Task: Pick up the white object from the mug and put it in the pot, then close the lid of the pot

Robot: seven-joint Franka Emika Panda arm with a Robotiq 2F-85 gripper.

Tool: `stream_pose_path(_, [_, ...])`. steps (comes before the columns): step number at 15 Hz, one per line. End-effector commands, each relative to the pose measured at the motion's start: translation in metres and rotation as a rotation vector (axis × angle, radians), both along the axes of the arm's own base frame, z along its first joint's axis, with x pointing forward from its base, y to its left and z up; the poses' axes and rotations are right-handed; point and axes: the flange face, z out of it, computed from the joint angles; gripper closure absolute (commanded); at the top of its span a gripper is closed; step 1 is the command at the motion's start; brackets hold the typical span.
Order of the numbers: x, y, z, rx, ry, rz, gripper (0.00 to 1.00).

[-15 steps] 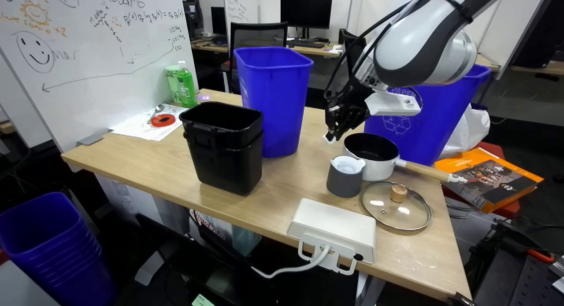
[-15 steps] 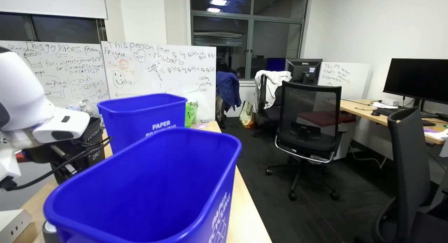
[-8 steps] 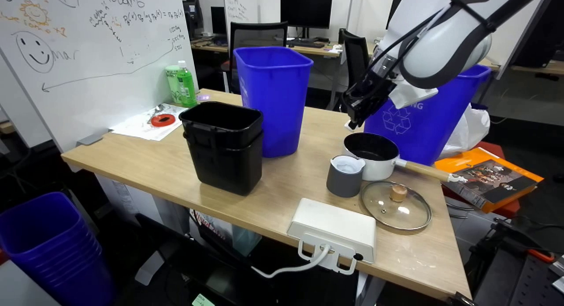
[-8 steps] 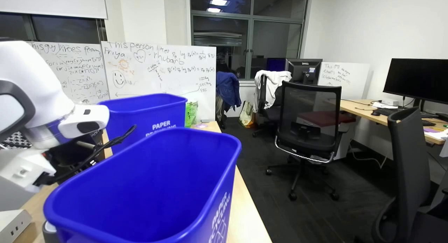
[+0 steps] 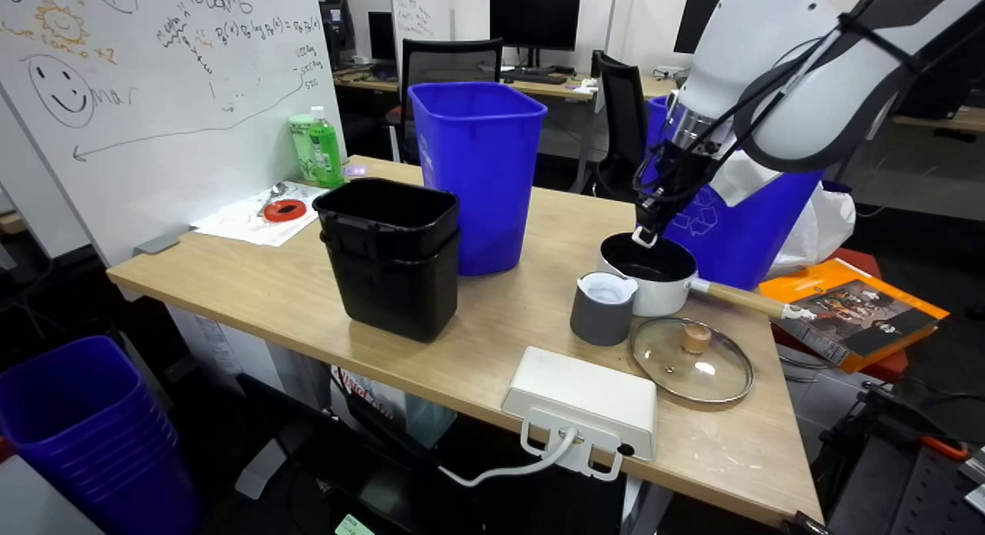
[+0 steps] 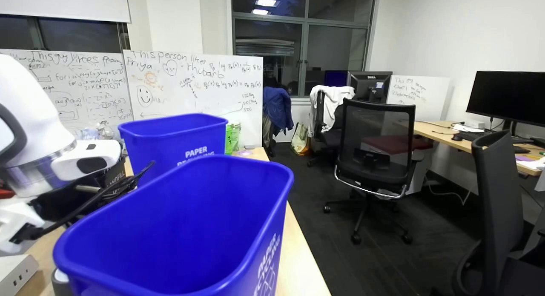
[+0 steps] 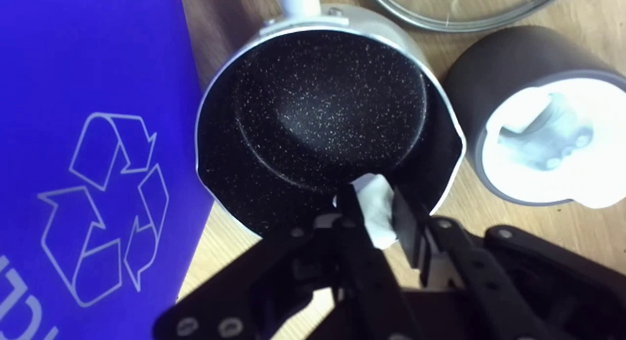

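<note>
My gripper (image 7: 371,195) is opening around the white object (image 7: 375,210), a crumpled pale piece that shows between both dark fingers. The piece is over the near side of the pot (image 7: 327,100), whose speckled black inside looks bare elsewhere. In an exterior view, the gripper (image 5: 646,231) points down at the opening of the pot (image 5: 666,298). Beside the pot stands the dark grey mug (image 5: 600,321), its inside white in the wrist view. The glass lid (image 5: 696,375) lies flat on the table, knob up, off the pot. In an exterior view, a blue bin hides pot and fingertips.
A blue bin (image 7: 112,46) stands close beside the pot, and another blue bin (image 5: 477,181) is farther back. The pot's wooden handle (image 5: 739,298) extends toward an orange box (image 5: 854,312). A white power box (image 5: 581,400) and a black bin (image 5: 392,265) are also on the table.
In an exterior view, my gripper has swung to the right, from behind the mug and pot to over the pot's opening. The white object moved with it. Pot, mug and lid stayed put.
</note>
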Motion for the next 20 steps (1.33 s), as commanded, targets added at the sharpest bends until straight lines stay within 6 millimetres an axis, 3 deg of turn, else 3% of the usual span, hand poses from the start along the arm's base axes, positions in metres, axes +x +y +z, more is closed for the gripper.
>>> stream_pose_path(1, [-0.011, 0.002, 0.004, -0.038, 0.023, 0.003, 0.43])
stream_pose_path(7, [-0.015, 0.004, -0.001, -0.052, 0.017, -0.016, 0.02])
stream_pose_path(13, [-0.015, 0.013, 0.012, -0.035, 0.042, -0.038, 0.00])
stream_pose_path(20, [-0.031, 0.044, 0.078, -0.018, 0.158, -0.090, 0.00])
